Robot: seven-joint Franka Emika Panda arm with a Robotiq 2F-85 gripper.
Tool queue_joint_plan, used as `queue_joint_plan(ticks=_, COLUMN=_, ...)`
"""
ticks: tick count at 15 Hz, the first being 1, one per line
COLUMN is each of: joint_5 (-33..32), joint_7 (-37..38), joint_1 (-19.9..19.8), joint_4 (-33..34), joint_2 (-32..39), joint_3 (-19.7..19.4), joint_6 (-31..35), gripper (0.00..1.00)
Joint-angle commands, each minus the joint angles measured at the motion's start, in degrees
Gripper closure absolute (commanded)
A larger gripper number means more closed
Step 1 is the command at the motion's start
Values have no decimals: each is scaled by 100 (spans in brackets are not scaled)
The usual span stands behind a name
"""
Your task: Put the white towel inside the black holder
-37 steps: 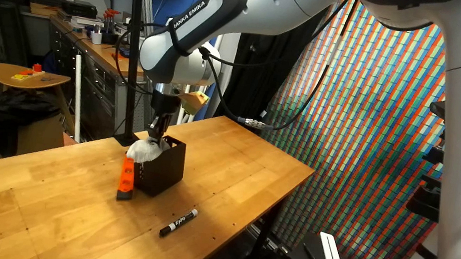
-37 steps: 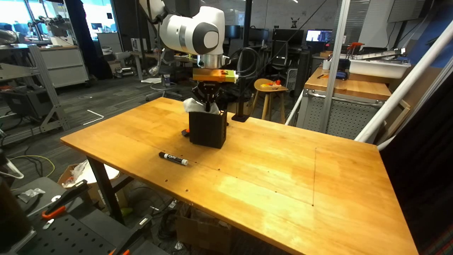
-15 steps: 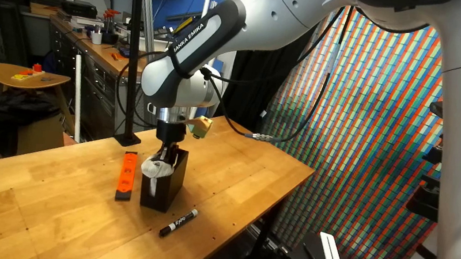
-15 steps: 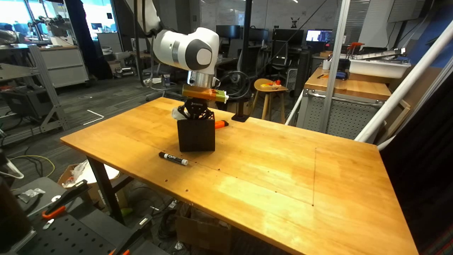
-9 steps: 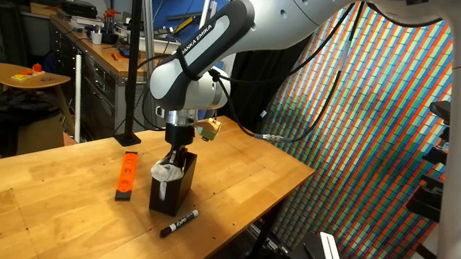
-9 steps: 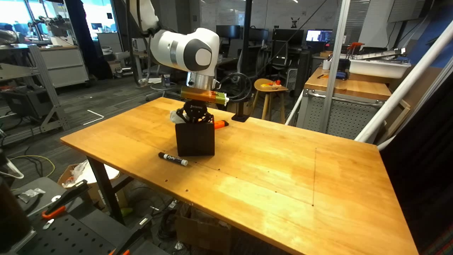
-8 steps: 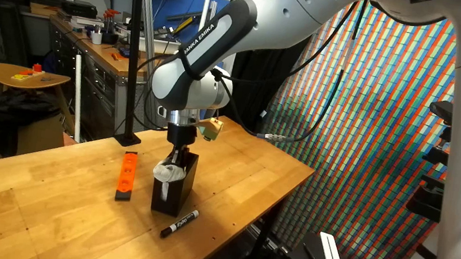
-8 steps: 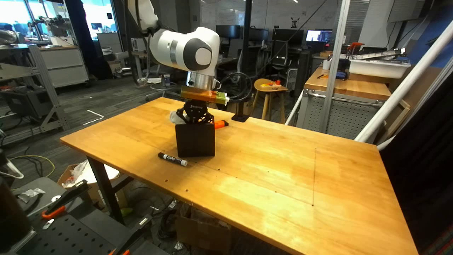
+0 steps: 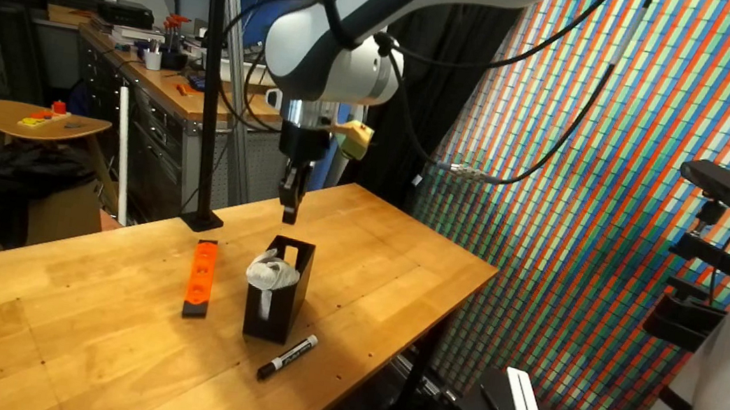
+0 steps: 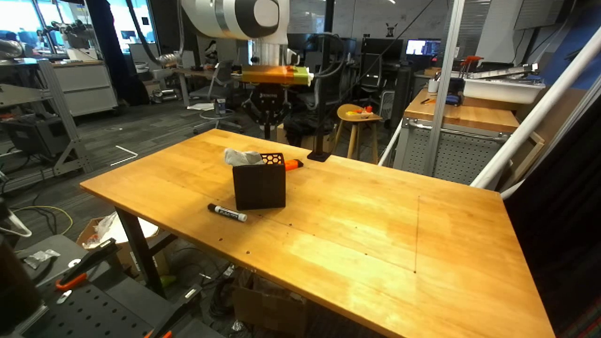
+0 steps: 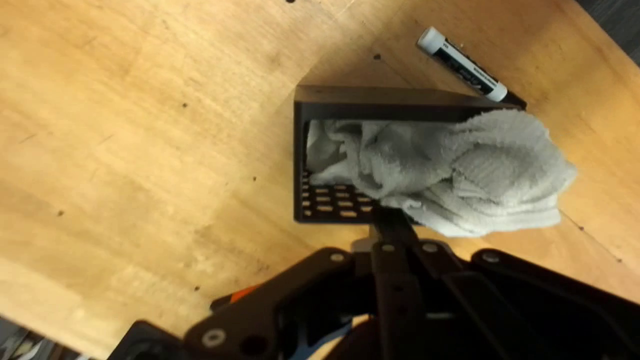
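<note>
The black holder (image 9: 269, 325) stands upright on the table; it also shows in an exterior view (image 10: 259, 188) and in the wrist view (image 11: 299, 160). The crumpled white towel (image 11: 480, 170) lies partly inside it. One end bulges above the rim and overhangs a short side, seen in both exterior views (image 9: 273, 276) (image 10: 242, 157). My gripper (image 9: 290, 218) hangs above the holder, apart from the towel. Its fingertips are together with nothing between them, as an exterior view (image 10: 267, 133) and the wrist view (image 11: 392, 217) show.
A black-and-white marker (image 9: 288, 357) lies close beside the holder. An orange level (image 9: 201, 275) lies on its other side. A black pole's base (image 10: 319, 156) is fixed at the table edge. The wooden table (image 10: 357, 244) extends beyond the holder.
The holder has shifted away from the level toward the marker, nudging the marker slightly. My gripper went down at the holder with the towel, then rose, leaving the towel in it.
</note>
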Motion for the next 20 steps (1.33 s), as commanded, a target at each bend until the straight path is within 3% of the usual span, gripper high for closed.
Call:
queue_joint_plan(ticks=1, joint_5=-131, joint_7=100, joint_1=212, joint_4=-180, joint_2=-811, joint_3=-106, joint_6=-75, gripper=100)
queue_joint_plan(ticks=10, joint_5=-243, joint_7=886, joint_1=662, joint_4=-1064, joint_2=-1818, joint_3=-85, joint_6=-116, gripper=100)
queue_joint_plan(ticks=20, joint_5=-121, joint_7=1701, joint_1=1205, joint_4=-1334, joint_2=-1824, joint_3=45, joint_6=-161, gripper=100)
